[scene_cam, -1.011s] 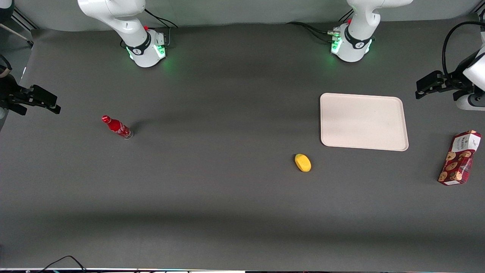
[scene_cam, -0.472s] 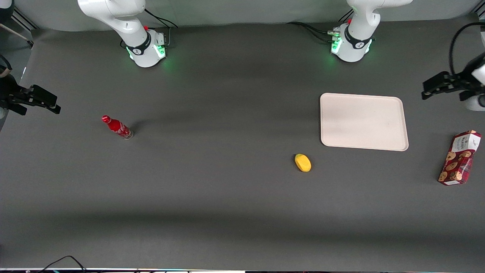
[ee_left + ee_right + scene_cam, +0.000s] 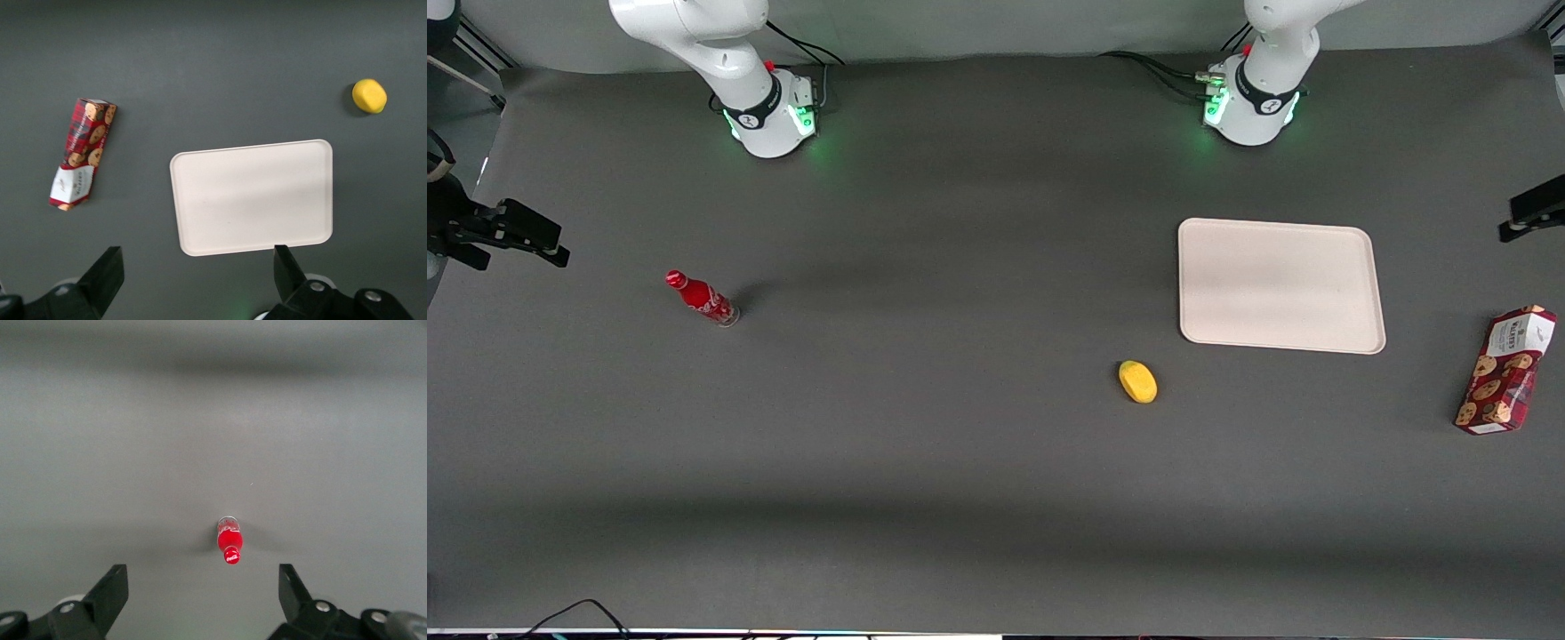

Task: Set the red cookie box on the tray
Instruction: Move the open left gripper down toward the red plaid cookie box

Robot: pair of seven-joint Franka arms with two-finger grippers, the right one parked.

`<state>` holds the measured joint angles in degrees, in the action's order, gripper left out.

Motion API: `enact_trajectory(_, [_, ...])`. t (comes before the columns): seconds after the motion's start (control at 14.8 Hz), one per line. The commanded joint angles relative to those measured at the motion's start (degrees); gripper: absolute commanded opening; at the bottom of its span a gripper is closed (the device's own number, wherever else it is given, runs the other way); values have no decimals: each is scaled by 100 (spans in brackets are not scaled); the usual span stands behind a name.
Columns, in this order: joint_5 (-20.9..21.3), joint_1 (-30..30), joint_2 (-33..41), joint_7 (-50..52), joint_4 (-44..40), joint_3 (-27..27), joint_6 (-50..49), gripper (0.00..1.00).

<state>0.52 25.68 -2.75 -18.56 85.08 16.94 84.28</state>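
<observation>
- The gripper (image 3: 193, 267) of the left arm hangs high above the tabletop (image 3: 960, 489) with its 2 fingers (image 3: 107, 273) spread wide and nothing between them; in the front view only a dark tip of it shows at the working arm's edge of the scene, farther from the front camera than the red cookie box (image 3: 1505, 370).
- A small red bottle (image 3: 702, 299) stands toward the parked arm's end of the tabletop, well apart from everything else.
- A yellow rounded object (image 3: 1137, 381) lies on the bare tabletop, near the tray's corner and nearer to the front camera than the tray (image 3: 1280, 284).
- The tray is cream-white, flat and rectangular with rounded corners, and it lies flat with nothing on it.
- The red cookie box lies on the tabletop toward the working arm's end, apart from the tray and not on it. Its white label end points away from the front camera, and its long side runs at a slight tilt to the tray's edge.
- From the wrist camera the box (image 3: 81, 152), the tray (image 3: 252, 197) and the yellow object (image 3: 369, 95) all lie below the gripper, none touching another.
</observation>
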Motion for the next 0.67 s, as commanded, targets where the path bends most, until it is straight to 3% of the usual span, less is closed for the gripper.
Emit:
enact_trajectory(0.0, [254, 840, -199, -1225, -105, 450, 193, 100])
enact_trajectory(0.2, [562, 1561, -506, -2675, -105, 758, 658, 100])
enact_trajectory(0.47, [1194, 1695, -1138, -4013, -79, 749, 1326, 100])
enact_trajectory(0.61, [1248, 1843, -1420, -4426, 96, 714, 1799, 100])
